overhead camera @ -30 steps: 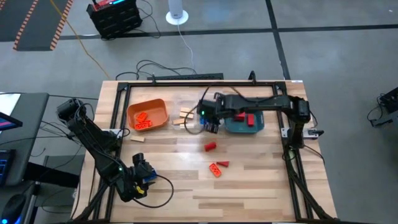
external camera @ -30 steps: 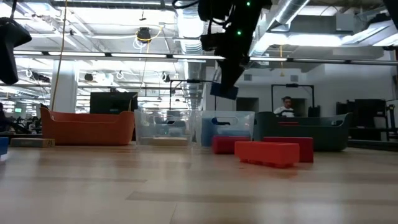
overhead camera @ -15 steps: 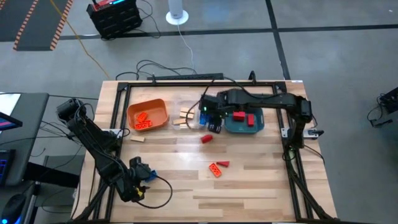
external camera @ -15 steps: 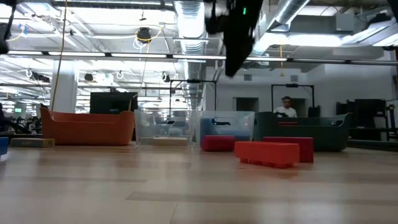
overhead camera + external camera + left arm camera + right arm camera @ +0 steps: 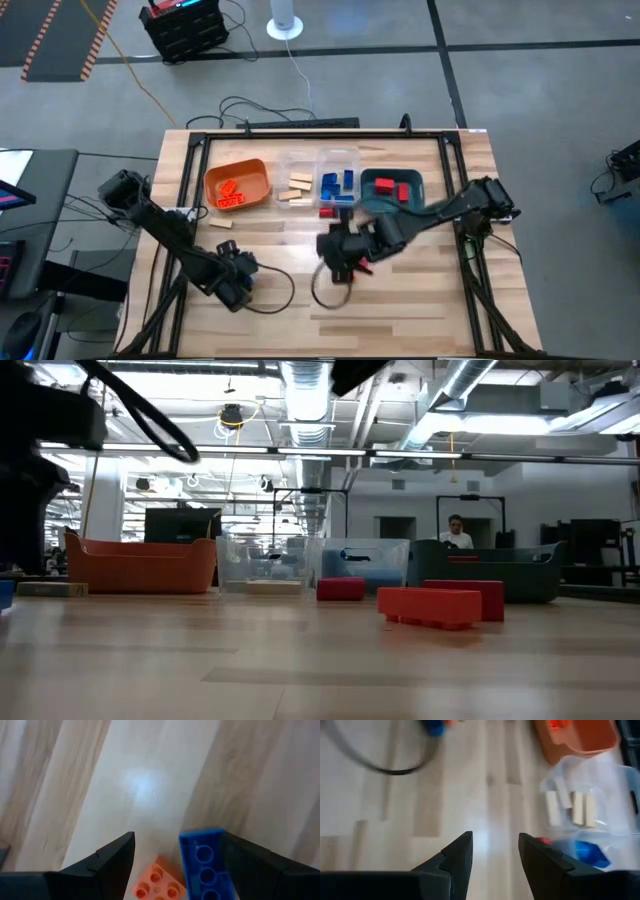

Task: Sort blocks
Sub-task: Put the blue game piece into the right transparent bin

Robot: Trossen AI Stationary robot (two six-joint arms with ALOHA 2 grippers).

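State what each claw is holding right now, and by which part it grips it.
Nothing is held. The left claw stands open above a blue block and an orange block; the right claw is open over bare table.

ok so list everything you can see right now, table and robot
orange tray: 1, orange, far left, holds orange blocks
clear trays: 2, clear, far middle, hold tan blocks and blue blocks
teal tray: 1, teal, far right, holds two red blocks
loose red block: 1, red, before clear trays
loose tan block: 1, tan, before orange tray
blue block: 1, blue, under left end effector
orange block: 1, orange, beside it
person: 1, room behind
left end effector: open, near left
right end effector: open, empty, mid table
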